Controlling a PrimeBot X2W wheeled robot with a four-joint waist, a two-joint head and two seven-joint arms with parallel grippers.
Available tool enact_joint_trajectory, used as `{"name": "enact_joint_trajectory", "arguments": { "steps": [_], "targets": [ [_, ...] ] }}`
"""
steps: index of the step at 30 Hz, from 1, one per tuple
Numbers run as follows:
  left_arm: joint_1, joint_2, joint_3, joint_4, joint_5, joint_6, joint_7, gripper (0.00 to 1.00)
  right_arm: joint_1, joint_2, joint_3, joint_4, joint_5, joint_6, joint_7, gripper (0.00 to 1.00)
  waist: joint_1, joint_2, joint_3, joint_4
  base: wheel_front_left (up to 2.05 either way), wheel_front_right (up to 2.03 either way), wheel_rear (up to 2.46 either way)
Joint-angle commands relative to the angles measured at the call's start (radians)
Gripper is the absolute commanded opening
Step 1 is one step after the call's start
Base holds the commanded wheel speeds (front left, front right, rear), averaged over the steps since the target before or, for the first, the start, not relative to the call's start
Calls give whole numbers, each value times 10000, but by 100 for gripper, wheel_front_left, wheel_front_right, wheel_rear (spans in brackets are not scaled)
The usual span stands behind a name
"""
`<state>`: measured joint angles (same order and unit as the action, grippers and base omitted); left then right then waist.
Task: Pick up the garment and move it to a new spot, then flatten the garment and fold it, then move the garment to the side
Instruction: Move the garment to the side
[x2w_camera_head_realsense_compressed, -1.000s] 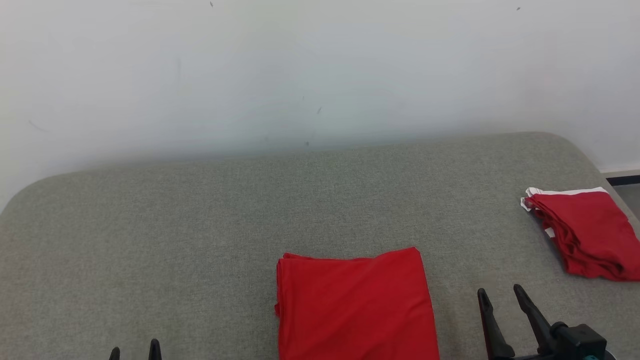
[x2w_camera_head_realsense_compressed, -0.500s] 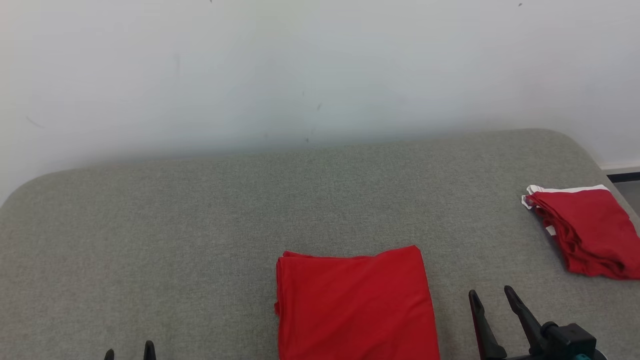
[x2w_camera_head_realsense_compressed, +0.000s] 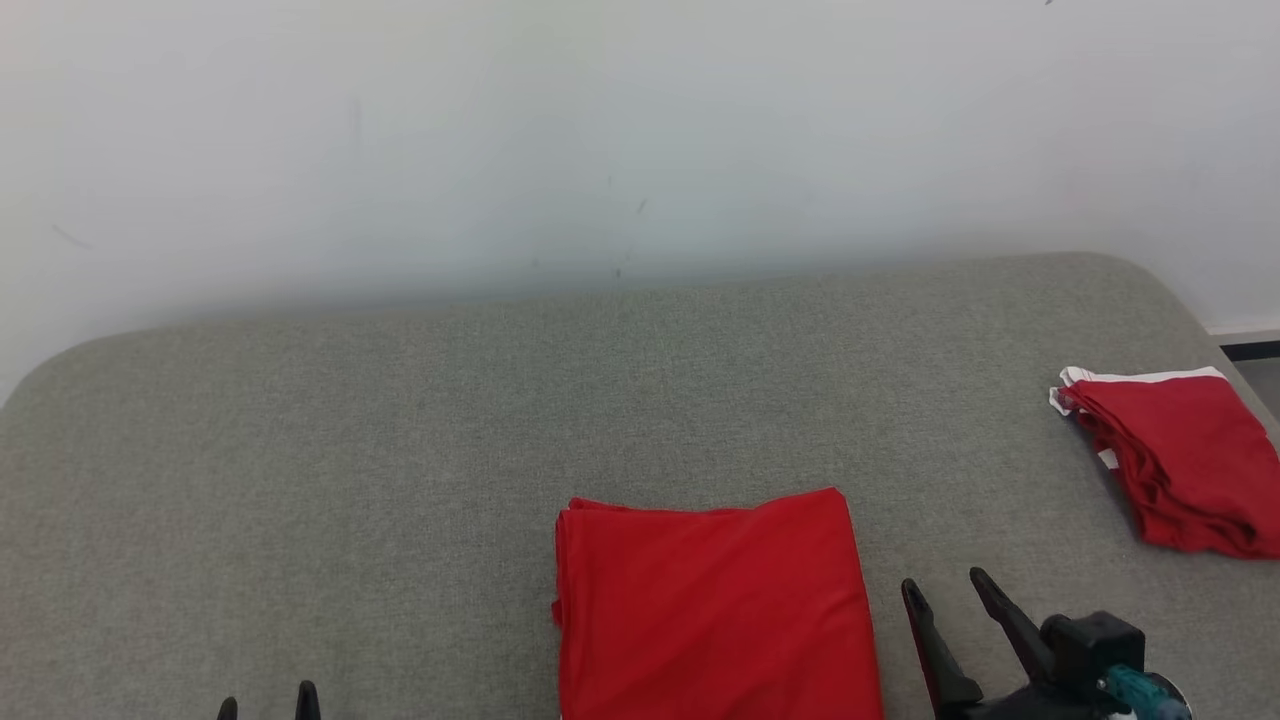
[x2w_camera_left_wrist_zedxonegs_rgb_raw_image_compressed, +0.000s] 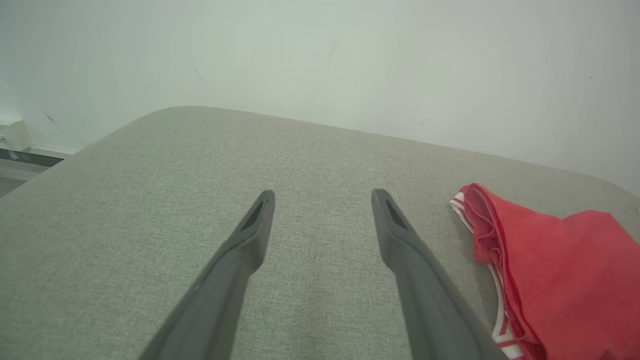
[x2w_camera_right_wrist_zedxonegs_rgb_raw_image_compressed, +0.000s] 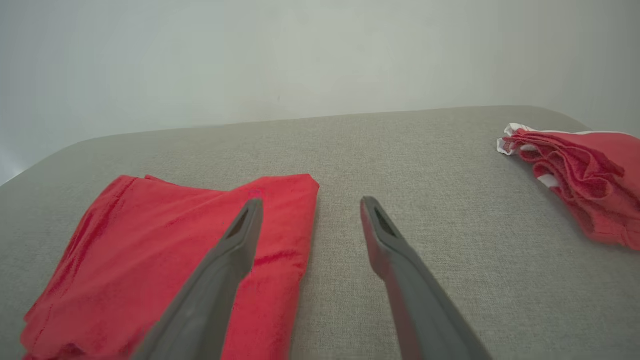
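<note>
Sliding leftward since a second ago, my right claw (x2w_camera_head_realsense_compressed: 940, 580) now stands just beside the right edge of the folded garment (x2w_camera_head_realsense_compressed: 710, 610), closer than it was. The head camera has drifted a little too, so the small shift of everything else is not real movement. The garment itself has not budged: it lies as a neat red rectangle at the near middle of the grey tabletop (x2w_camera_head_realsense_compressed: 400, 450). My left claw (x2w_camera_head_realsense_compressed: 268, 698) shows as two fingertips at the lower left, well apart from the cloth, about where it was.

Both claws are spread wide and hold nothing. From the right wrist, one finger lines up over the garment's right part and the other over bare tabletop.

I judge the folding done and the last step at hand: gripping this edge to carry the garment aside, probably toward the red-and-white pile (x2w_camera_head_realsense_compressed: 1180, 460) at the far right. Which red cloth my left wrist sees, I cannot say surely.
</note>
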<state>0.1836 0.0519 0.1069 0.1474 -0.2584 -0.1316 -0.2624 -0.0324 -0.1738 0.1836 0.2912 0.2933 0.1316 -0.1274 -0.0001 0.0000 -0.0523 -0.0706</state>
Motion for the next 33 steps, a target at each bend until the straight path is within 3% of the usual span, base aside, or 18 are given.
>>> {"name": "enact_joint_trajectory", "arguments": {
  "steps": [1, 11, 18, 23, 33],
  "targets": [
    [-57, -23, -14, 19, -105, 17, -27, 100, -119, -59, 13, -85, -15, -28, 142, 100, 1, 0, 6, 24, 0, 0, 0],
    [-152, -22, -123, 0, -206, 17, -27, 100, -550, 291, -693, -915, 230, -28, 4686, 100, 1, 0, 167, 268, 0, 0, 0],
    [-241, -21, -376, -52, -215, 17, -27, 100, -719, 448, -1118, -1138, -189, -28, 7050, 100, 1, 0, 451, 583, 0, 0, 0],
    [-445, -23, -589, -113, -247, 17, -27, 100, -917, 522, -1438, -1148, -459, -28, 8065, 100, 1, 0, 865, 869, 0, 0, 0],
    [-847, -20, -804, -99, -262, 17, -27, 100, -1334, 811, -1821, -983, -549, -28, 8388, 100, 1, 0, 1607, 1409, 0, 0, 0]
  ]
}}
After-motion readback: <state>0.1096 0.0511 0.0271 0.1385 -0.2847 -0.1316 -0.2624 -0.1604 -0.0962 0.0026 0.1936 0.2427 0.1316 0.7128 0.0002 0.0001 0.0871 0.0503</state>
